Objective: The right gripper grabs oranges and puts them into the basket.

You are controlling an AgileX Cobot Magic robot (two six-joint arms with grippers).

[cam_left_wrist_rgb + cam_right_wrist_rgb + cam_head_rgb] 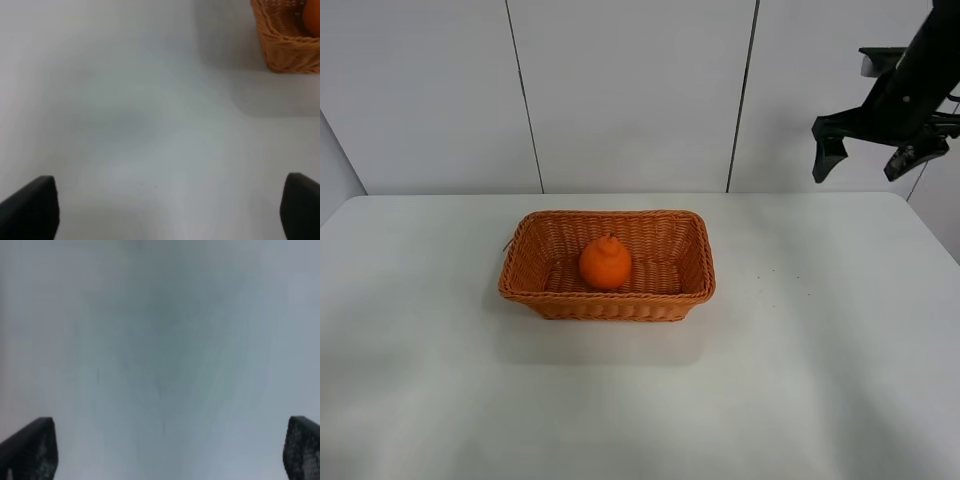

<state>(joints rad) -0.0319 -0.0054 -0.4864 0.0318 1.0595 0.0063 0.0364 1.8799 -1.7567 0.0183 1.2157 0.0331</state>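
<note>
The orange (605,263), round with a knob on top, lies inside the woven wicker basket (540,235) at the middle of the white table. My right gripper (865,160) is open and empty, raised high at the back right, far from the basket. The right wrist view shows only its two black fingertips (30,450) wide apart over bare surface. My left gripper (165,210) is open and empty over the table. In the left wrist view a corner of the basket (285,45) and a sliver of the orange (312,17) show. The left arm is outside the exterior high view.
The white table (800,380) spreads around the basket. A pale panelled wall (630,90) with dark seams stands behind it. The table's right edge (930,225) runs below the right arm.
</note>
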